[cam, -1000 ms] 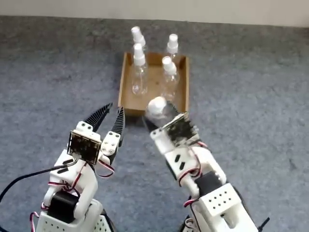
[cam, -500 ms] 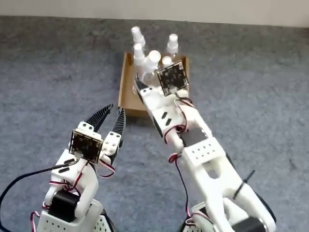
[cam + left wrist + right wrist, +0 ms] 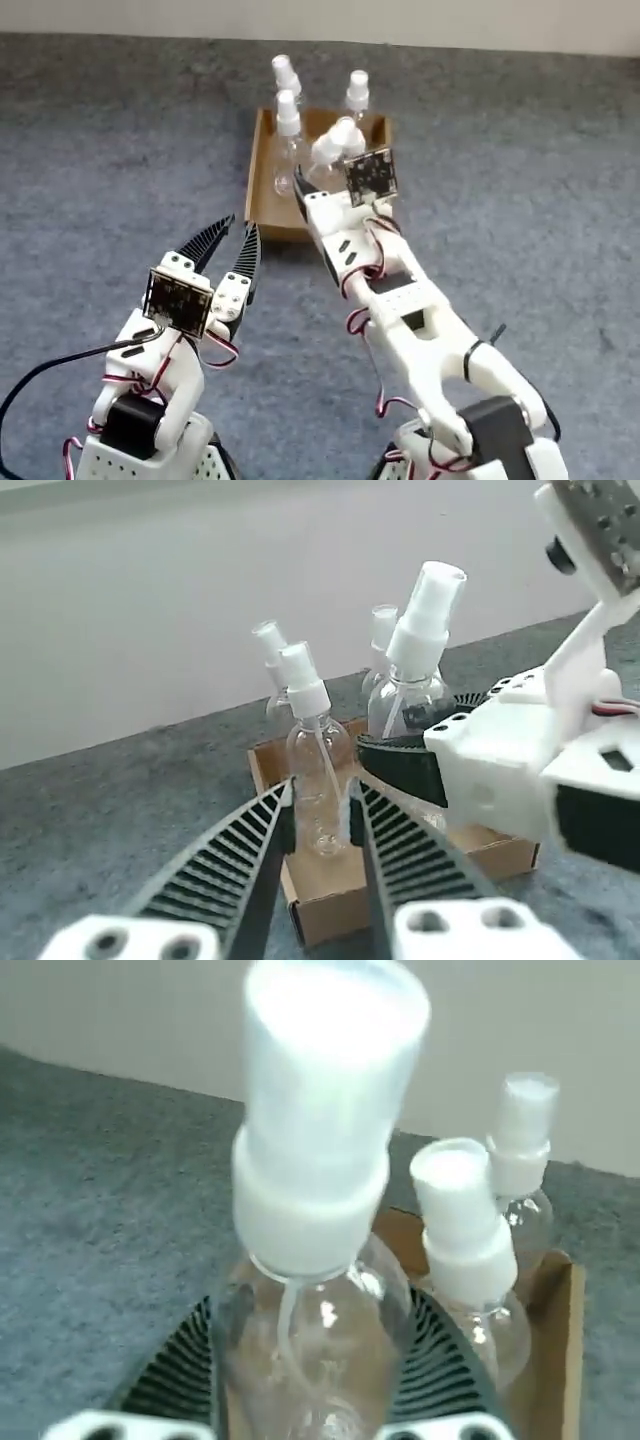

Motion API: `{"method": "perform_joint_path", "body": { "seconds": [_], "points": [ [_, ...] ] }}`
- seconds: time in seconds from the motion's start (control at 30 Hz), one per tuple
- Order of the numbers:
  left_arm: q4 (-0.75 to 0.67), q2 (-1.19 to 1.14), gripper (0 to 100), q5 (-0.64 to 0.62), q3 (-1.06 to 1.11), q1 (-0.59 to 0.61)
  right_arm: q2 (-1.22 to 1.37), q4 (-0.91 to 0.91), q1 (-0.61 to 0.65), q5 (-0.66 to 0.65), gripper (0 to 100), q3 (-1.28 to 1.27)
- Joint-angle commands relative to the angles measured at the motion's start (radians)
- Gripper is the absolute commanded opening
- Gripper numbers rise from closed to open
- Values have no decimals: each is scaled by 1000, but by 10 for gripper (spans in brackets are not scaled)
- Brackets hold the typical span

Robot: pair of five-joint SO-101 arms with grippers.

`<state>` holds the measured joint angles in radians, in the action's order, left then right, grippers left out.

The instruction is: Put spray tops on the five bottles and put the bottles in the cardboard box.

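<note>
Over box [image 3: 275,233], clamped in R gripper [image 3: 310,1360]: capped bottle [image 3: 310,1160]. Beyond it other capped bottles [image 3: 289,150], at least 1 inside; far ones in or behind box, unclear. L gripper [image 3: 320,788] narrow, empty. Capping looks done; boxing remains.

capped clear bottle [image 3: 335,150] tilted above cardboard box [image 3: 258,185], another bottle [image 3: 289,140] upright inside

The left arm sat folded low at the near left; its gripper [image 3: 238,226] pointed toward the far side, jaws slightly parted; the right arm stretched well out from the near right toward the far middle; its gripper [image 3: 310,1380] was clamped around a bottle [image 3: 336,146].
</note>
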<state>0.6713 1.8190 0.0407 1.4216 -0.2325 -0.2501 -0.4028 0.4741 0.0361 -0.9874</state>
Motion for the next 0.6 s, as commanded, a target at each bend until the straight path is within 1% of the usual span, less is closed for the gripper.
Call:
{"method": "perform_joint_path", "body": {
  "seconds": [0.0, 0.3, 0.43, 0.57],
  "points": [
    [0, 7, 77, 2, -4, 13, 19, -51, -12, 60, 5, 10],
    [0, 7, 77, 2, -4, 13, 151, -58, -5, 61, 5, 16],
    [0, 7, 77, 2, -4, 13, 193, -111, 5, 61, 5, 16],
    [0, 7, 77, 2, -4, 13, 223, -114, 19, 61, 5, 16]
  ]
}}
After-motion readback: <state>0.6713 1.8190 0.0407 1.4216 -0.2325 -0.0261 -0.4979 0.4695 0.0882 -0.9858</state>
